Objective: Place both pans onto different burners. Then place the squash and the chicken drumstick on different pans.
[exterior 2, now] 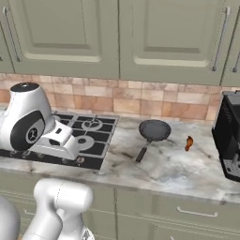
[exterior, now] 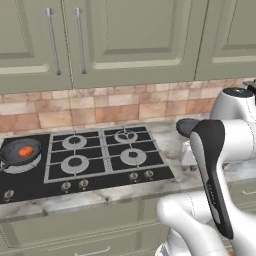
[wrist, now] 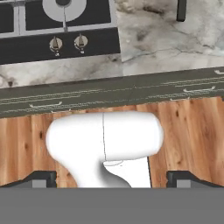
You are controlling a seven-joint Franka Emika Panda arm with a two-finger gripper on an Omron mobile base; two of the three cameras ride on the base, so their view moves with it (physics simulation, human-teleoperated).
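One black pan sits on the large round burner at the cooktop's far left, with the orange-red squash inside it. The other pan rests on the marble counter right of the cooktop, its handle pointing toward the front edge. The brown chicken drumstick lies on the counter to the right of that pan. My gripper is open and holds nothing, its fingertips wide apart, above the floor in front of the counter. The pan handle's tip shows at the top right of the hand view.
The black cooktop has several free burners under square grey grates and a row of knobs along its front. A black coffee machine stands at the counter's right end. Green cabinets hang above; wooden floor lies below.
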